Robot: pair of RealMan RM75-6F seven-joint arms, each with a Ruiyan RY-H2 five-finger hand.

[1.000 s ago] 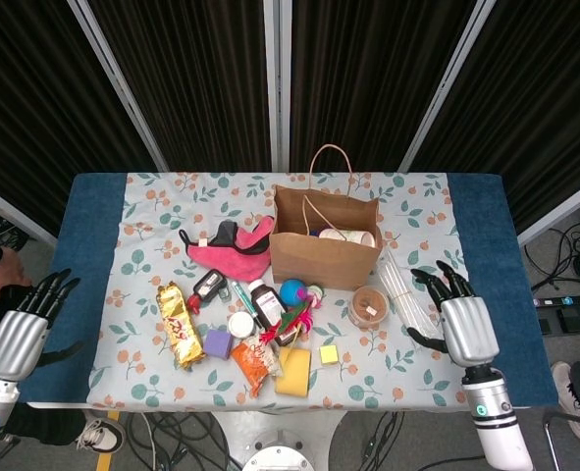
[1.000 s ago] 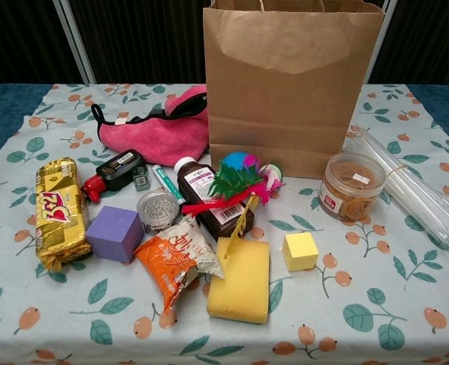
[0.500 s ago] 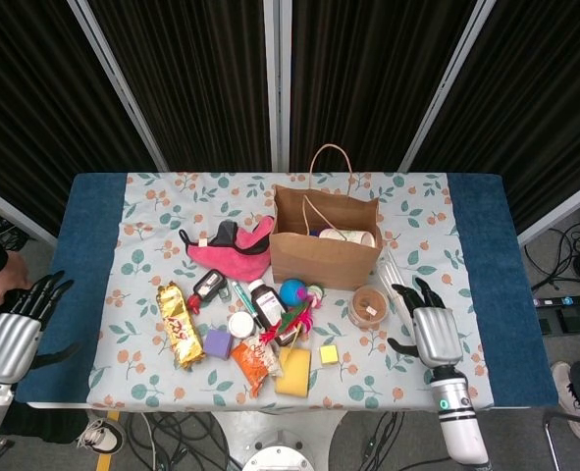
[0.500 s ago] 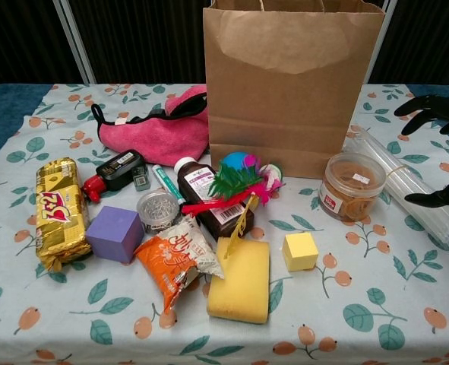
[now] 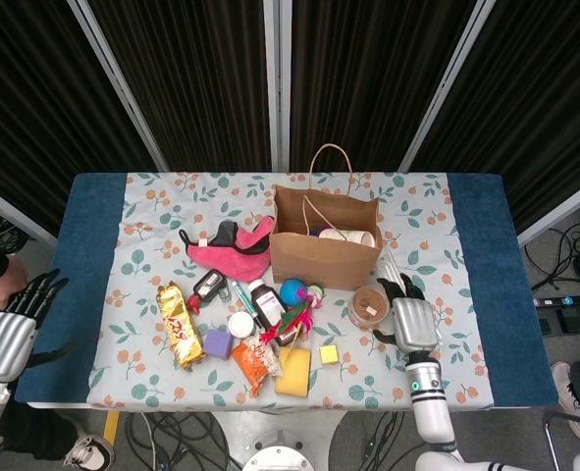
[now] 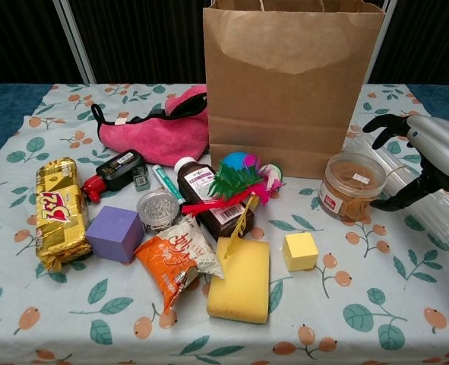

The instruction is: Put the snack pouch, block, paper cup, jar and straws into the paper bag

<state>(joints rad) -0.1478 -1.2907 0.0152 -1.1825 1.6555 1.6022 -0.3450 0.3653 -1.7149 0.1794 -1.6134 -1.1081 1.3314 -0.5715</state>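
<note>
Even, bright light falls from above in both views; shadows under the things on the table (image 5: 437,221) are short and soft. The black curtains (image 5: 191,78) behind stay dark and flat. Focus is sharp throughout, with faint glare on the gold snack pouch (image 6: 57,213).

My right hand (image 5: 405,321): silver metal back shell, black fingers, white cylindrical wrist with a small green light. My left hand (image 5: 11,332): same silver shell, black fingers, pale forearm below.
</note>
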